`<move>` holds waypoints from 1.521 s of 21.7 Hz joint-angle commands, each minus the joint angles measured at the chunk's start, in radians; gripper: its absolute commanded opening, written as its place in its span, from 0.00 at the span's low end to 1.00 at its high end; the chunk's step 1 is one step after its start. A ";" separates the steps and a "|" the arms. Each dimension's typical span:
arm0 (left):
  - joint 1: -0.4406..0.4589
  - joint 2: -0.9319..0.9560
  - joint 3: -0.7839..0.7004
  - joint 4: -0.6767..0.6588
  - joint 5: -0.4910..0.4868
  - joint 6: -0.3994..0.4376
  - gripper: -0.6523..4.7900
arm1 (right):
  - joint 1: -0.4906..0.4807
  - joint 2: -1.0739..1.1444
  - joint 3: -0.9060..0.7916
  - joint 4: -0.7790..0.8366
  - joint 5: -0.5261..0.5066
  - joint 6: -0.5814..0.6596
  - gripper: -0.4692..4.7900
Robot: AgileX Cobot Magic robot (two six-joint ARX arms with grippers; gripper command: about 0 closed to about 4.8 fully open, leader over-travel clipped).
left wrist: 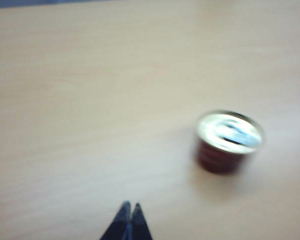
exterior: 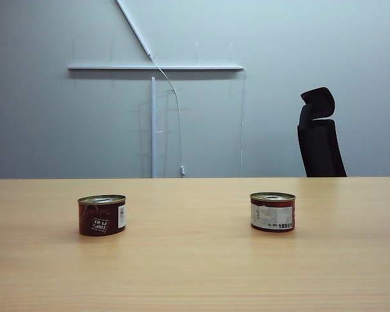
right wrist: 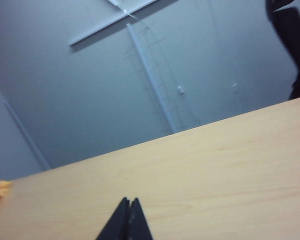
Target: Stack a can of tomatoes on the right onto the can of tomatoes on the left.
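Table (exterior: pixel 195 273): pale wood, with two tins standing well apart on it and something orange at its far left edge.

Left can (exterior: pixel 102 215): dark red tin, upright, silver lid up, label facing the camera. Its axis runs straight up; it is squat, wider than tall. The left wrist view shows it (left wrist: pixel 229 142) blurred, off to one side of the fingertips and apart from them.

Left gripper (left wrist: pixel 130 206): fingertips pressed together, holding nothing, hanging over bare wood. Not visible in the exterior view.

Right can (exterior: pixel 272 212): red tin with a white label panel and barcode, upright, lid up, axis vertical like its partner. This is the one to lift. It does not appear in the right wrist view.

Right gripper (right wrist: pixel 129 201): fingertips pressed together, empty, aimed across the tabletop towards the wall (right wrist: pixel 90 75). Not visible in the exterior view.

Chair (exterior: pixel 320 133): black, behind the table on the right.

Risks, as judged:
- The shut fingers must spread before reaching the right can; otherwise they would knock it over.
- A low, smooth tin offers little to grip, so it may slip or tilt.
- Set down off-centre on the left rim, it could slide off.
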 commanded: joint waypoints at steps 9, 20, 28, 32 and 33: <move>-0.232 0.048 0.002 0.009 0.002 0.005 0.12 | 0.172 0.533 0.240 -0.043 -0.137 -0.286 1.00; -0.332 0.045 0.002 0.008 0.002 0.005 0.12 | 0.407 1.325 0.511 0.013 -0.032 -0.526 1.00; -0.348 0.043 0.002 0.008 0.001 0.005 0.12 | 0.407 1.521 0.575 0.027 -0.027 -0.526 1.00; -0.346 0.043 0.002 0.008 0.001 0.005 0.12 | 0.407 1.536 0.575 0.043 -0.081 -0.525 0.37; -0.343 0.043 0.002 0.008 0.001 0.005 0.12 | 0.407 1.535 0.575 0.067 -0.116 -0.525 0.23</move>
